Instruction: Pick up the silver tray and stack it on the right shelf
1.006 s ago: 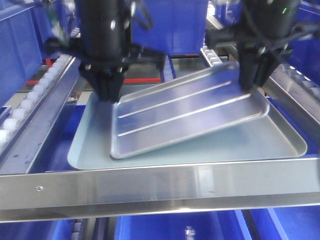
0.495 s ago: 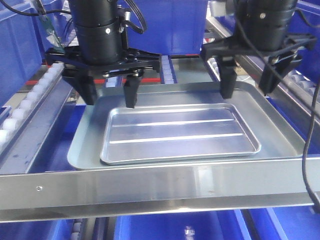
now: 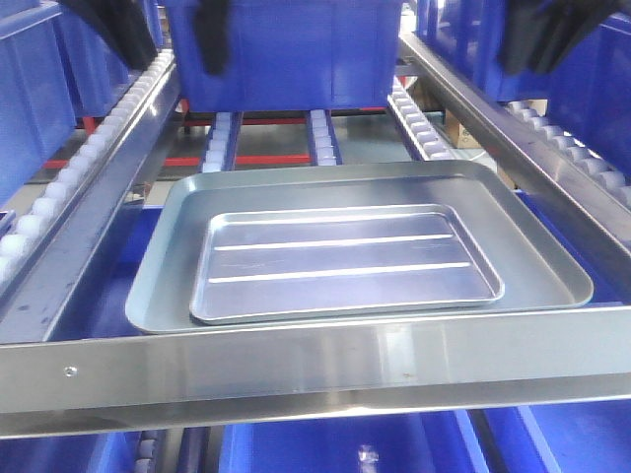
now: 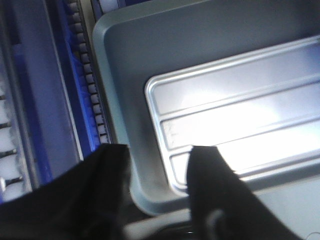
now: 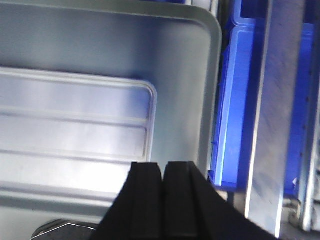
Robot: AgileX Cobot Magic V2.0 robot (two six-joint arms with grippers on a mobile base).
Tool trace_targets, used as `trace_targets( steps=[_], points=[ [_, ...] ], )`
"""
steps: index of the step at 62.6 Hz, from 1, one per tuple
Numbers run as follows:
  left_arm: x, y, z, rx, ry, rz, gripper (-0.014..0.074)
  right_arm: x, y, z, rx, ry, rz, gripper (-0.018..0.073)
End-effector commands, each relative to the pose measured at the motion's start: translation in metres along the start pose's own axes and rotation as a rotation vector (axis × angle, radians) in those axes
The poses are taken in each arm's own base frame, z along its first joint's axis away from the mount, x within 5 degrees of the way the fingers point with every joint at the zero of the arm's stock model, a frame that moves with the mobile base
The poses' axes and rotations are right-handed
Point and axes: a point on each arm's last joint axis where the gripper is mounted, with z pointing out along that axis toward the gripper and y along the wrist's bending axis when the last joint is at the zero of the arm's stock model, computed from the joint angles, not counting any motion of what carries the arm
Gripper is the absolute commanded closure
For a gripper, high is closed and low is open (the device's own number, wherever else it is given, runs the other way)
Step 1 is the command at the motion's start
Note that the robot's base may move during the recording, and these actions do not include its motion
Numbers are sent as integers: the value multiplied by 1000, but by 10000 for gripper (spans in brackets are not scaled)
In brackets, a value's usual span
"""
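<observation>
The silver tray [image 3: 340,261] lies flat inside a larger dull grey tray [image 3: 532,246] on the right shelf, just behind its broad front rail [image 3: 315,365]. Nothing touches it. My left gripper [image 3: 168,44] is raised at the top left of the front view. In the left wrist view this left gripper [image 4: 160,150] is open and empty above the silver tray's [image 4: 240,115] corner. My right gripper [image 3: 547,39] is blurred at the top right. Seen from the right wrist, the right gripper [image 5: 161,167] is shut on nothing, over the silver tray's [image 5: 75,125] right end.
A blue crate [image 3: 296,49] stands behind the trays on the roller lanes. White rollers [image 3: 59,197] line the left rail, and a slanted steel rail [image 3: 513,138] runs along the right. More blue crates [image 3: 335,443] sit below the front rail.
The silver tray went from tilted in both grippers to lying flat in the grey tray. Both grippers let go and have risen to the top of the frame. The right one has shut.
</observation>
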Motion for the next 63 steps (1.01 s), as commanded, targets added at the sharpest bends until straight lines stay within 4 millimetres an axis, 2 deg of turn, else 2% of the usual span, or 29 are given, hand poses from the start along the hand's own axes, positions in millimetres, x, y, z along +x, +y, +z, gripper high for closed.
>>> trace_targets(
  steps=[1,7,18,35,41,51,63],
  points=[
    [5,13,-35,28,-122,13,565,2,-6,-32,-16,-125,-15,501],
    [23,22,-42,55,-150,21,706,18,-11,-42,-25,-156,-36,503],
    [63,38,-53,142,-247,40,687,64,-20,-52,-50,-224,-50,503],
    [132,61,-63,278,-426,110,687,148,-37,-58,-98,-355,-56,503],
    [152,69,-70,314,-509,140,687,174,-44,-69,-113,-432,-50,503],
    [175,86,-92,348,-634,114,687,203,-54,-98,-145,-619,-34,503],
    [188,102,-119,381,-776,74,688,219,-60,-129,-187,-842,-17,503]
  ],
)
